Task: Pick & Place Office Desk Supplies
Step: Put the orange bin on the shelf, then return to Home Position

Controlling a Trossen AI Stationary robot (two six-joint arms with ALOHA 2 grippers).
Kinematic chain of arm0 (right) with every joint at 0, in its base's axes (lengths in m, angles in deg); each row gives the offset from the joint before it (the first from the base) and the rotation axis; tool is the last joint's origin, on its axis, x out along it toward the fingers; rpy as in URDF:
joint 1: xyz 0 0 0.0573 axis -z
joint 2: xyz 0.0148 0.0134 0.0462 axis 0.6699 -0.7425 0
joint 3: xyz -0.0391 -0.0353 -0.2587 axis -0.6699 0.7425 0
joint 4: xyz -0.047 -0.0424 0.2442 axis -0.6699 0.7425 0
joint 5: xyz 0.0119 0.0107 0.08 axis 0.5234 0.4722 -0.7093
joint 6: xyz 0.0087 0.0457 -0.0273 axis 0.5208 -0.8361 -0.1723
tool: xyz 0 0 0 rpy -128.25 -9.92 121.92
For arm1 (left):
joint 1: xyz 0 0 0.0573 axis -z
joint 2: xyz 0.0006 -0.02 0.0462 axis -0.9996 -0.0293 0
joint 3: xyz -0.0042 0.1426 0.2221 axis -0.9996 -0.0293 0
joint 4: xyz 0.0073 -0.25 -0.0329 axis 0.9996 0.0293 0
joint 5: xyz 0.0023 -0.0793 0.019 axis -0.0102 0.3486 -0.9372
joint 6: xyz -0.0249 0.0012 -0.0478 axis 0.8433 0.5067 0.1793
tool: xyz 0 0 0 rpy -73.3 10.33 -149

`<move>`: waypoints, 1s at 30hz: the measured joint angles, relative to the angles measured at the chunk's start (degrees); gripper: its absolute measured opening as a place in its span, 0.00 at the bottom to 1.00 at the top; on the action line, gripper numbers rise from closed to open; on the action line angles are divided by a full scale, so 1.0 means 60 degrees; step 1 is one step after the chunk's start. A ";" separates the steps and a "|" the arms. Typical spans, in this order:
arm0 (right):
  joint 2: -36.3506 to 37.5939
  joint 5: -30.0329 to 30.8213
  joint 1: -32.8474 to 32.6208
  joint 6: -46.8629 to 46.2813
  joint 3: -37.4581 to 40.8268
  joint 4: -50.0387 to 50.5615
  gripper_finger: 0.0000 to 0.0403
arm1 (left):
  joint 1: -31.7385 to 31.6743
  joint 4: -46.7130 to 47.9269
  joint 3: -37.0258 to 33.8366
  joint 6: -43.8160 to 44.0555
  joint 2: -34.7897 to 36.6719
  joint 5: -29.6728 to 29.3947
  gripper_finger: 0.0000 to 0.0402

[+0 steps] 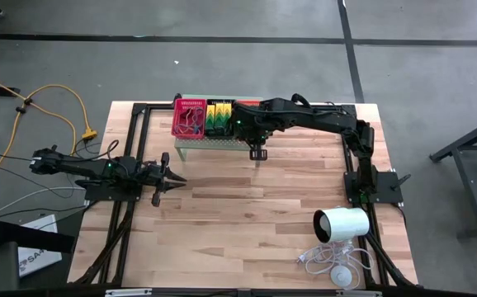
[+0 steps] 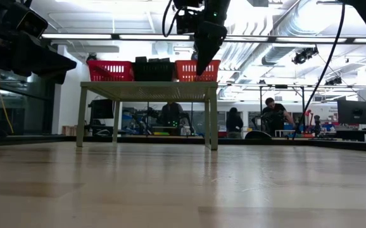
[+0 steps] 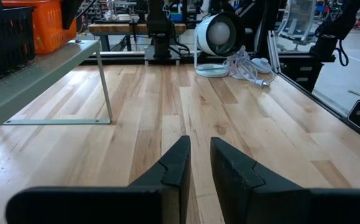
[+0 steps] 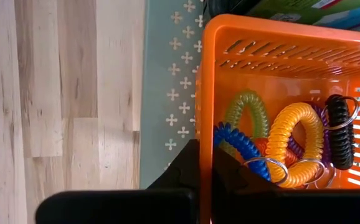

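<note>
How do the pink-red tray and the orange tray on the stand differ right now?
The pink-red tray sits at the left end of the pale green stand, uncovered; the orange tray sits at the other end, under the right gripper. The orange tray holds coiled rings; the pink-red tray holds thin looped items. Both are mesh trays.

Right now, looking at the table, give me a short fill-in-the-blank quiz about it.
1. The orange tray holds coiled ____.
2. The three trays sit on the pale green ____.
3. The right gripper hangs over the ____ tray.
4. The left gripper holds ____.

Missing words: rings; stand; orange; nothing
</note>
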 joint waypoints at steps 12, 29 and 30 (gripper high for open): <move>0.0000 -0.0033 0.0000 -0.0073 0.0000 0.0012 0.05 | 0.0002 0.0000 0.0000 0.0002 0.0000 -0.0002 0.14; 0.0007 -0.0037 0.0000 -0.0135 0.0004 -0.0007 0.22 | -0.0002 0.0004 0.0000 0.0000 0.0000 -0.0002 0.14; 0.0007 -0.0051 0.0000 -0.0135 0.0004 -0.0007 0.22 | 0.0000 0.0004 0.0000 0.0000 0.0000 0.0002 0.14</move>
